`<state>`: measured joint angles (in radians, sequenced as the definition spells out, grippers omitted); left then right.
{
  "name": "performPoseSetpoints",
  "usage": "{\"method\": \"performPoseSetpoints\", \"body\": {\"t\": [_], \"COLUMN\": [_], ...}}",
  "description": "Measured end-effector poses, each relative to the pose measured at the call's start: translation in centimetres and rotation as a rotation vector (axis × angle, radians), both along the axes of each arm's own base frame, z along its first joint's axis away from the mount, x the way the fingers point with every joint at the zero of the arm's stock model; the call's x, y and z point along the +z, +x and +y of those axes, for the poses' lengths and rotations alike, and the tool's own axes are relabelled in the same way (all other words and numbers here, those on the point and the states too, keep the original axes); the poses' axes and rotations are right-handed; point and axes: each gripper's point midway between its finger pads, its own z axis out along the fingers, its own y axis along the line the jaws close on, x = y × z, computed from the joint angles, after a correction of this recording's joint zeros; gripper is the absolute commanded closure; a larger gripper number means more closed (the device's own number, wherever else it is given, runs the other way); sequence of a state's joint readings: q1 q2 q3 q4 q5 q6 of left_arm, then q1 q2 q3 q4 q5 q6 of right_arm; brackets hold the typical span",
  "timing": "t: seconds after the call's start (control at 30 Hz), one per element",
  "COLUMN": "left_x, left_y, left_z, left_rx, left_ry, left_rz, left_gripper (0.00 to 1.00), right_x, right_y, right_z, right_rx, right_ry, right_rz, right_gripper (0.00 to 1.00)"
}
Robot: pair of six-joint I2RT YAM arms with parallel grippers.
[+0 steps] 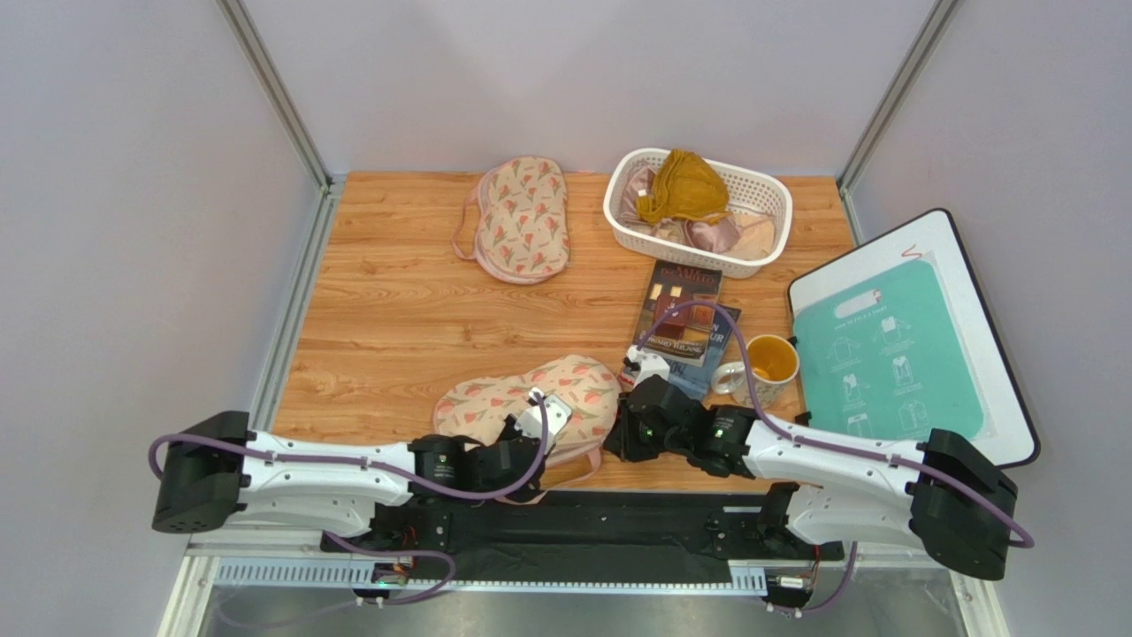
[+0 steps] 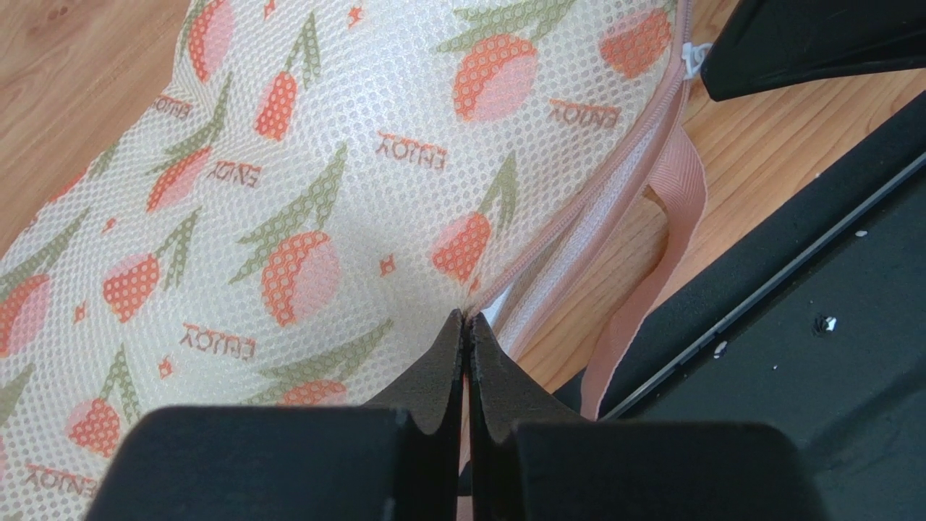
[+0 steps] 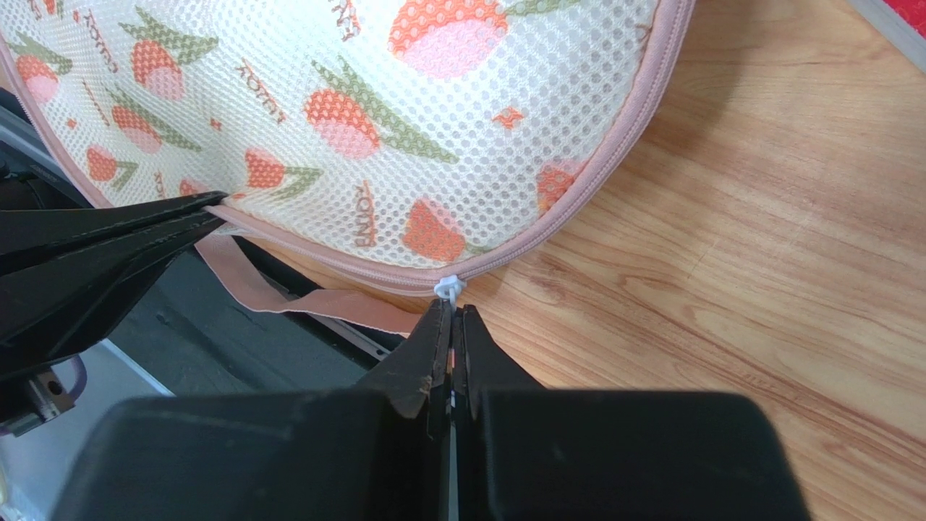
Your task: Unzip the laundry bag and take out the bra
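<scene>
The laundry bag (image 1: 532,394) lies at the table's near edge; it is beige mesh with a red-pink flower print and pink trim. My left gripper (image 1: 556,445) is shut on its near edge. In the left wrist view the left gripper (image 2: 467,321) pinches the pink zip seam (image 2: 587,201) of the bag (image 2: 326,163). My right gripper (image 1: 615,433) is at the bag's right end. In the right wrist view the right gripper (image 3: 450,312) is shut on the white zip pull (image 3: 448,289) of the bag (image 3: 359,119). The bra is hidden.
A second, matching bag (image 1: 521,216) lies at the back. A white basket (image 1: 625,219) holds a mustard garment (image 1: 680,186) and a pinkish satin one (image 1: 711,236). A book (image 1: 680,316), a yellow mug (image 1: 771,361) and a teal folding board (image 1: 897,348) sit to the right. The bag's pink strap (image 3: 272,295) hangs over the black base rail (image 1: 638,520).
</scene>
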<state>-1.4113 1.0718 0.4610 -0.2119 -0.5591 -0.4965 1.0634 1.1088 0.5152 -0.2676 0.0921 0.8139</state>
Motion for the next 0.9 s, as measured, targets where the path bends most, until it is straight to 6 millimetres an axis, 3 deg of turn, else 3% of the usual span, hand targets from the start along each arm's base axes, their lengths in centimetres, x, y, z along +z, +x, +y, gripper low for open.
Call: {"method": "performPoseSetpoints", "body": {"t": [0.13,0.2,0.23,0.37,0.6,0.9], "left_x": [0.5,0.5,0.5,0.5,2.1,2.9], "left_y": [0.0,-0.1,-0.1,-0.4,-0.3,-0.9], "left_z": [0.1,0.2,0.3,0.7,0.1,-4.2], "left_rx": [-0.001,-0.002,-0.004,-0.018,-0.04,-0.14], "left_ry": [-0.019,-0.016,-0.012,0.001,-0.038,-0.064], "left_rz": [-0.002,-0.001,0.0,0.008,-0.01,-0.013], "left_gripper": [0.97,0.72,0.51,0.26,0.25,0.27], "right_x": [0.0,0.0,0.0,-0.3,-0.4,-0.5], "right_y": [0.0,-0.1,-0.1,-0.1,-0.1,-0.1], "right_z": [0.1,0.1,0.1,0.0,0.0,0.0], "right_rx": [0.002,0.005,0.006,0.005,0.004,0.005], "right_ry": [0.002,0.002,0.003,-0.007,-0.011,-0.012], "right_rz": [0.002,0.005,0.005,0.009,0.011,0.012], "right_gripper": [1.0,1.0,1.0,1.0,1.0,1.0]}}
